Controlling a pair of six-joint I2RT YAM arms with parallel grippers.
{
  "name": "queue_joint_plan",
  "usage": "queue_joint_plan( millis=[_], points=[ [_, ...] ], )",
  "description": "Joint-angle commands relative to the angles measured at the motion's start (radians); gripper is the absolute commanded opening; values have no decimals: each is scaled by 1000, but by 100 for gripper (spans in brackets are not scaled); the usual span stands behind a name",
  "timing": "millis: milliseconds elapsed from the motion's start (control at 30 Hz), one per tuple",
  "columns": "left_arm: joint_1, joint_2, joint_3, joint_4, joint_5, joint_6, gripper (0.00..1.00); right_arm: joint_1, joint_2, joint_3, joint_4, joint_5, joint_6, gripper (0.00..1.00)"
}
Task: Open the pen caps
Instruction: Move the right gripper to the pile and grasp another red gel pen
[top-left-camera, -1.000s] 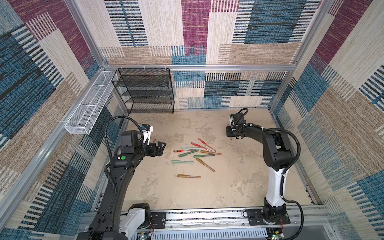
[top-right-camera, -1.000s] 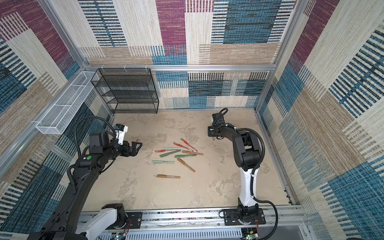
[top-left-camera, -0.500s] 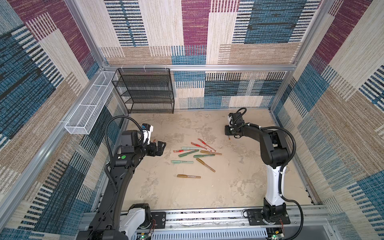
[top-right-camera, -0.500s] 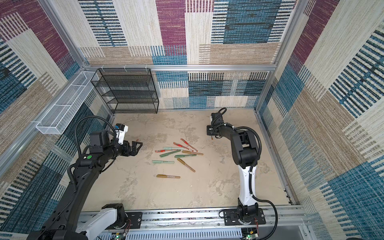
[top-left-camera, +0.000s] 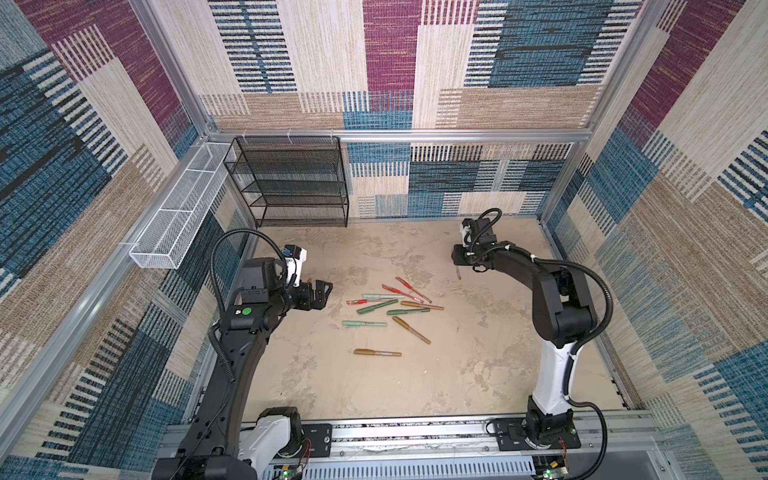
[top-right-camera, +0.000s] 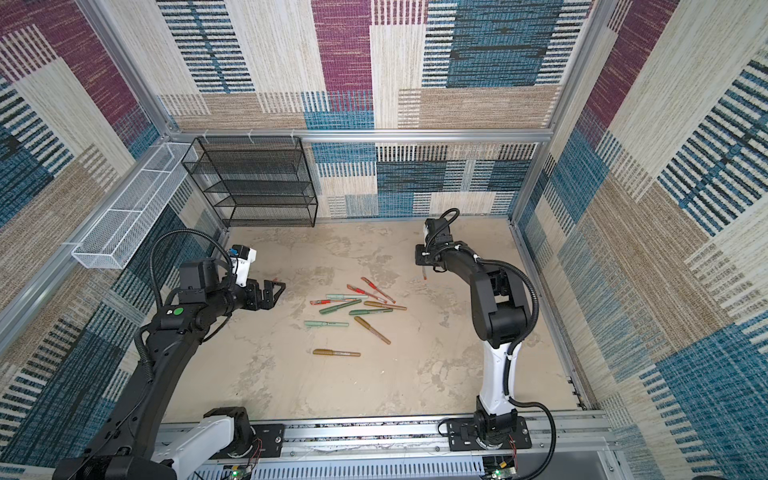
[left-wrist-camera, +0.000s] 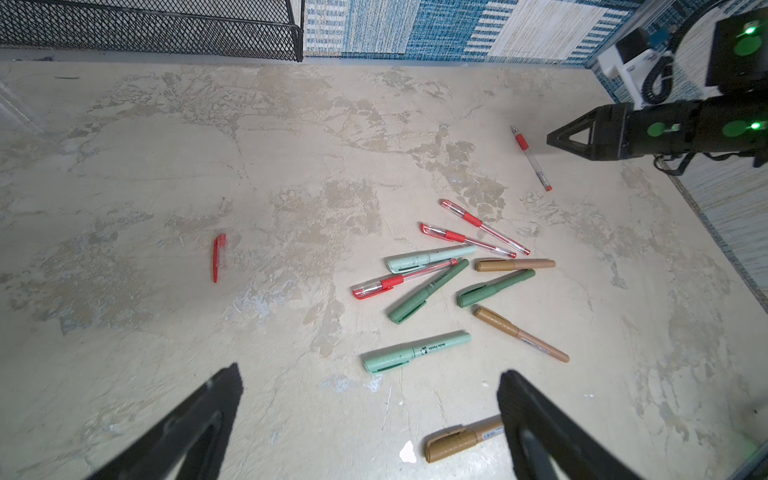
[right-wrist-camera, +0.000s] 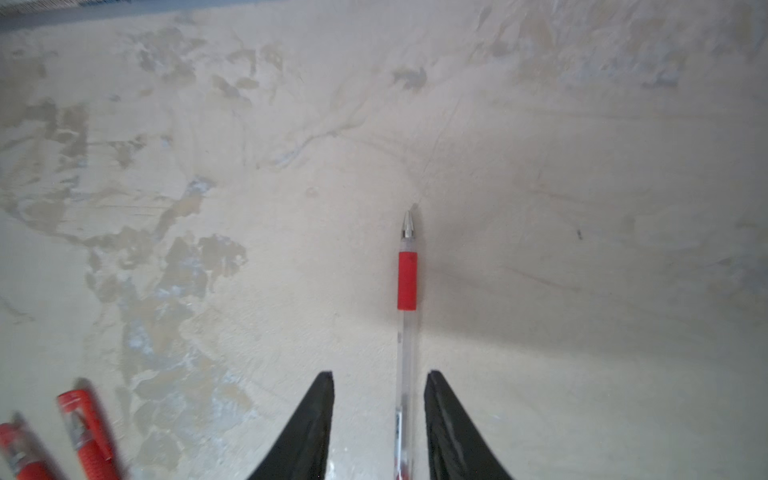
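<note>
A loose red pen cap (left-wrist-camera: 219, 257) lies alone on the table, left of the pile. An uncapped red pen (right-wrist-camera: 406, 286) lies flat between the spread fingers of my right gripper (right-wrist-camera: 378, 374), which stands open, with gaps on both sides of the barrel. In both top views this pen (top-left-camera: 458, 273) lies just below the right gripper (top-left-camera: 457, 259). Several capped pens (top-left-camera: 390, 309) lie mid-table, with mint (left-wrist-camera: 388, 361), dark green (left-wrist-camera: 409, 307), bronze (left-wrist-camera: 451, 444) and red (left-wrist-camera: 368, 289) caps on. My left gripper (left-wrist-camera: 370, 374) hovers wide open and empty near the bronze pen.
A black mesh shelf (top-left-camera: 291, 183) stands against the back wall at the left. A white wire basket (top-left-camera: 178, 220) hangs on the left wall. Patterned walls close in on three sides, and a metal rail (top-left-camera: 415, 432) runs along the front.
My right gripper's jaws have spread apart and let go of the uncapped red pen, which now lies on the table. The left arm has not moved.
</note>
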Motion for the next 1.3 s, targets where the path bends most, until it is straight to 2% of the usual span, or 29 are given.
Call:
queue_joint_plan(
  millis=[0, 100, 300, 600, 933, 1267],
  points=[
    [3, -1, 9, 9, -6, -8, 100, 19, -82, -45, 3, -31, 26, 42],
    [2, -8, -5, 25, 6, -11, 100, 53, -145, -104, 14, -35, 19, 42],
    [4, -2, 4, 25, 7, -18, 100, 174, -181, -149, -21, -34, -21, 41],
    [6, 1, -4, 29, 14, -19, 100, 287, -87, -109, -84, -33, -78, 38],
    [16, 5, 3, 16, 13, -16, 100, 325, 33, -10, -151, -20, -110, 37],
    [16, 7, -4, 33, 8, -19, 100, 326, 88, 14, -142, 10, -128, 32]
  ],
)
